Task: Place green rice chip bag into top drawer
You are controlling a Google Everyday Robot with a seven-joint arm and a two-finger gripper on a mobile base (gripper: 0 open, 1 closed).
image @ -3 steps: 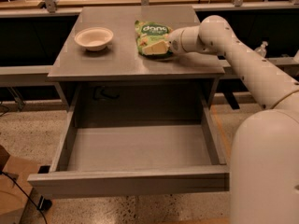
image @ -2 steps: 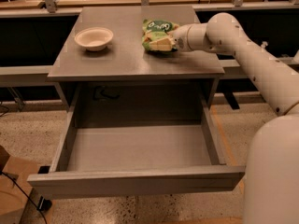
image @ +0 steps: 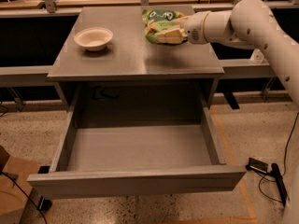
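Note:
The green rice chip bag [image: 159, 23] is at the back right of the grey table top, held at its right side by my gripper [image: 175, 31]. The white arm reaches in from the right, and the pale fingers [image: 169, 35] close on the bag's lower right edge. The bag looks raised slightly off the table. The top drawer [image: 140, 183] is pulled fully open below the table, toward the camera, and its inside is bare.
A white bowl [image: 93, 38] stands on the left of the grey table [image: 135, 62]. A rail and dark shelving run behind the table. Cables and a black device [image: 261, 168] lie on the floor at right. A cardboard box [image: 9, 190] sits at lower left.
The arm has drawn the bag up and to the right, away from the table's middle. The view is unchanged; the drawer stays open.

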